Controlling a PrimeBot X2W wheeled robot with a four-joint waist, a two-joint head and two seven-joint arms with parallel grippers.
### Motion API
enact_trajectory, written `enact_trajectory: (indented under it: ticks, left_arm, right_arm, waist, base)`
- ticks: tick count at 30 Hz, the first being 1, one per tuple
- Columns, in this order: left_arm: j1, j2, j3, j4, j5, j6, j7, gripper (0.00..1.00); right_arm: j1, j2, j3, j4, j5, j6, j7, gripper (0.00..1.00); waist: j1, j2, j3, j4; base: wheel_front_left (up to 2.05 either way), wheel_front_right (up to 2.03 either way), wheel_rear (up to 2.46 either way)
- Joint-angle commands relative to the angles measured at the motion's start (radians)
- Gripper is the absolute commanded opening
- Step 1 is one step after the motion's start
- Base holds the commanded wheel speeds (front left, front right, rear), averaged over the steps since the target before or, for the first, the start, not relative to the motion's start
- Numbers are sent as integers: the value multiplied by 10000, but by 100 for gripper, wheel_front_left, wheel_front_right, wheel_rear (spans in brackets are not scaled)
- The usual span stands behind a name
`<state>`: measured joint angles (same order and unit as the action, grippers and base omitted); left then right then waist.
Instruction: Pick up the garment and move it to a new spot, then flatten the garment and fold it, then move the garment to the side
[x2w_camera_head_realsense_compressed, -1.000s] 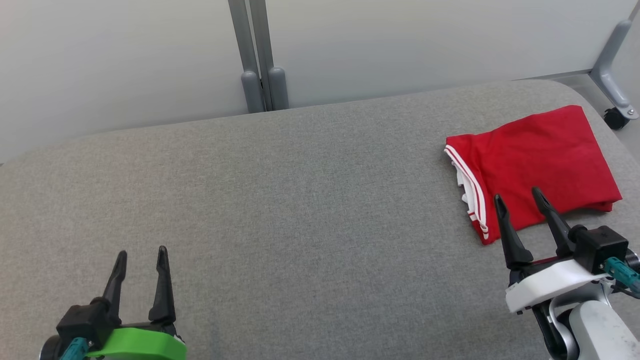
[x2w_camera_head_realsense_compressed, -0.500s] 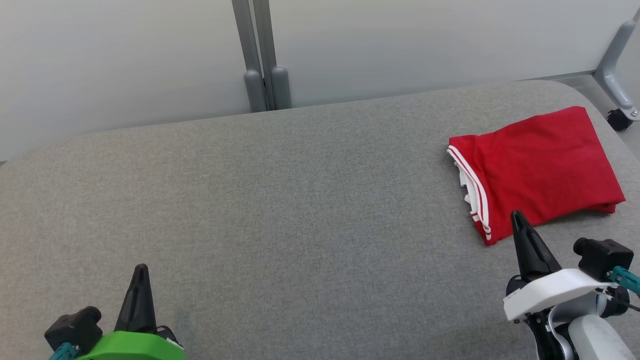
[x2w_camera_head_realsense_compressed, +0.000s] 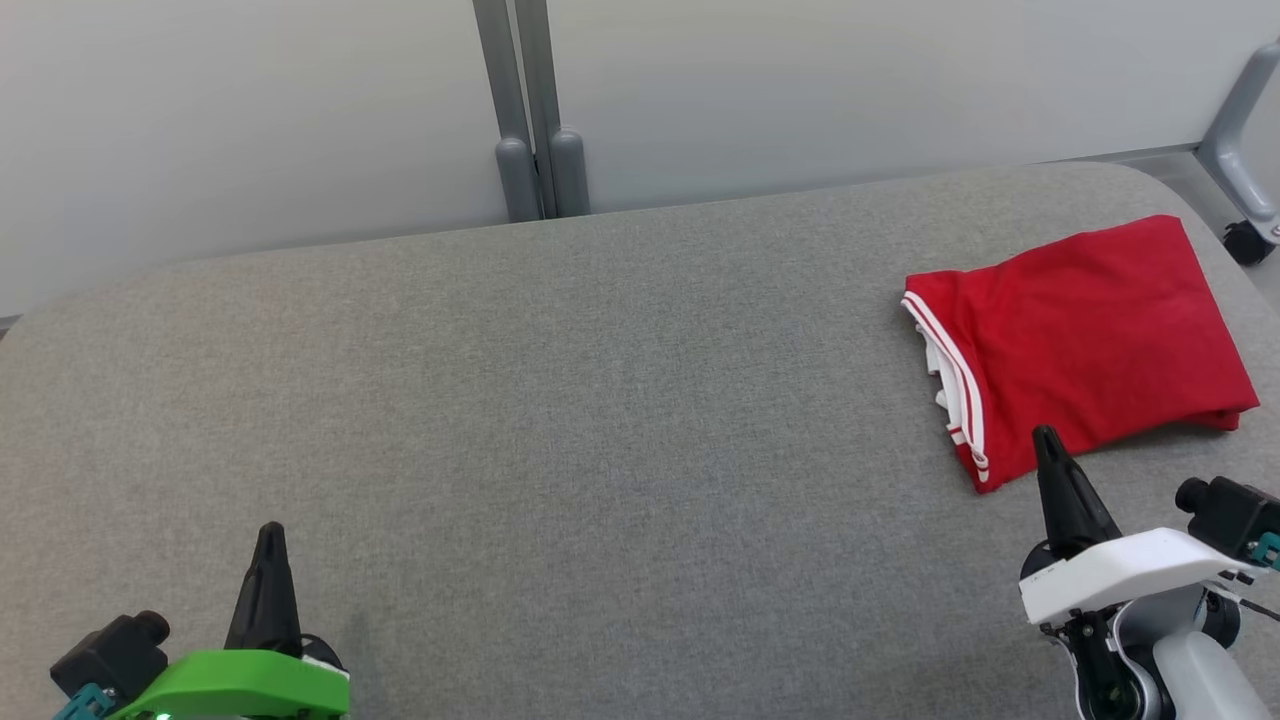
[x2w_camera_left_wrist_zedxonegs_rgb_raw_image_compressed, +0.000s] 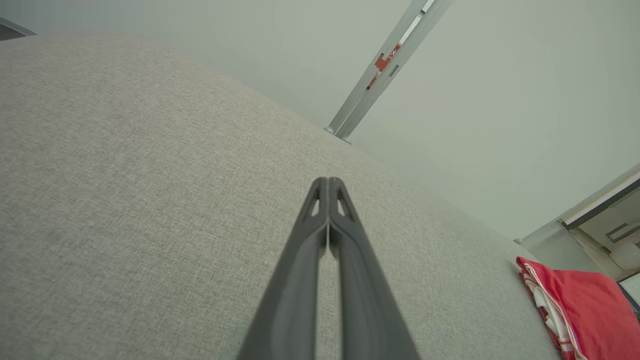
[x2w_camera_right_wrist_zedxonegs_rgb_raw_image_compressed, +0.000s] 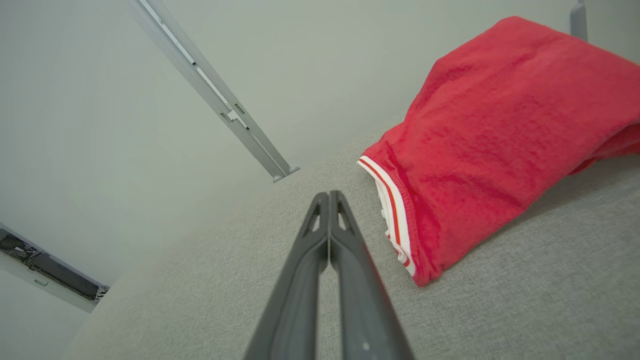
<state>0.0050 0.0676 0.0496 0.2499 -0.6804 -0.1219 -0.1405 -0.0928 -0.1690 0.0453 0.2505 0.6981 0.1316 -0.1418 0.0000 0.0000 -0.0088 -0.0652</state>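
The folded red garment (x2w_camera_head_realsense_compressed: 1090, 340) lies at the far right of the grey fabric worktop (x2w_camera_head_realsense_compressed: 600, 420). Its white, red-striped sleeve edge faces the middle, and its long axis runs across the robot's front, tilting away at the right. The right gripper (x2w_camera_head_realsense_compressed: 1047, 440), fingers pressed together and empty, points at the near striped corner from just short of it. The left gripper (x2w_camera_head_realsense_compressed: 270, 535), likewise closed on nothing, sits well apart at the near left, so the right arm looks better placed for any further nudge.
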Motion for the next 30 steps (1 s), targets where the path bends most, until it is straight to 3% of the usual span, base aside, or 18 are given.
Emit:
enact_trajectory:
  ticks: [1,30]
  left_arm:
    - [-343,11,65,-156,-341,-19,91,0]
    - [-699,-51,306,-129,-3851,-57,1056,0]
  right_arm:
    - [-208,-10,-116,-140,372,-4,69,0]
    - [-222,454,-709,-127,3808,-6,1057,0]
  waist:
    - [0,0,1,9]
    - [0,0,36,197]
  base:
    - [0,0,0]
    - [0,0,0]
